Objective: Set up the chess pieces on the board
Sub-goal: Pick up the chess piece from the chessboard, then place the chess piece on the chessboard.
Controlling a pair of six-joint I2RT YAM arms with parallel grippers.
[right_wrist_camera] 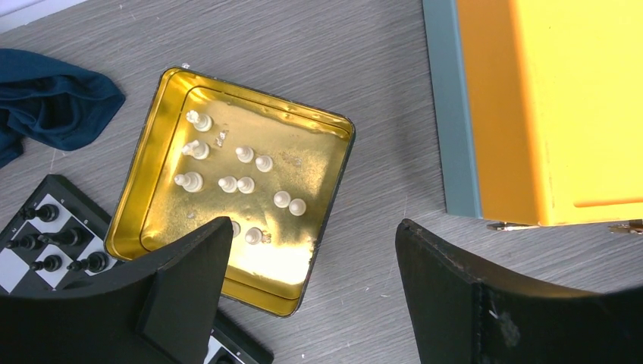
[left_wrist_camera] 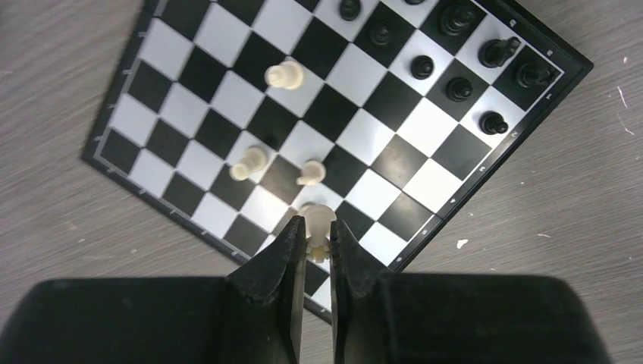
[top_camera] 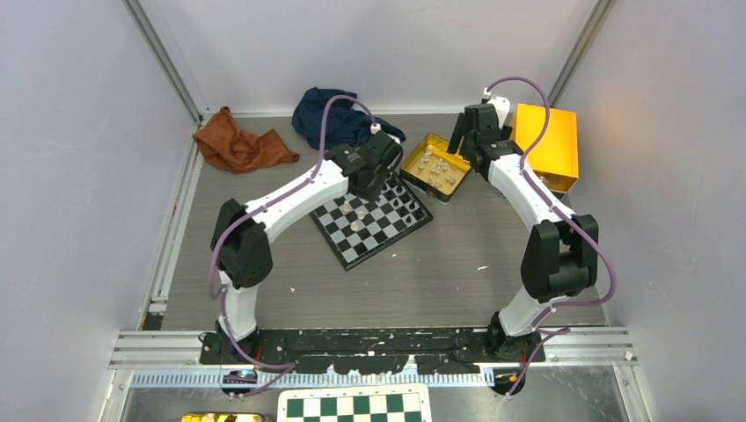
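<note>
Wide shot first: the grey table [top_camera: 440, 281], with the left arm [top_camera: 290, 198] stretched out over the board [top_camera: 374, 230] and the right arm [top_camera: 528, 198] reaching to the far right. There is a yellow box [top_camera: 547, 141] in that far right corner, and a blue cloth [top_camera: 330, 114] and a brown cloth [top_camera: 237, 145] are bunched along the back.

The board sits mid-table, turned corner-on, and a gold tin [top_camera: 422, 158] is just beside its far corner.

Down to the left gripper [left_wrist_camera: 318, 231]: its fingers are pressed nearly together, pinching a white piece [left_wrist_camera: 317, 218] by the sides. That piece is over the board. Whether its base touches the square, I can't tell.

The right gripper [right_wrist_camera: 312, 227] is spread wide and holding nothing, hanging by the tin's right side.

On the board, three white pieces [left_wrist_camera: 284, 74] stand loose in the middle squares, and the black pieces [left_wrist_camera: 459, 89] stand in two rows along one side.

In the tin, about ten more white pieces [right_wrist_camera: 244, 184] are scattered across the floor, some upright and some tipped over.
</note>
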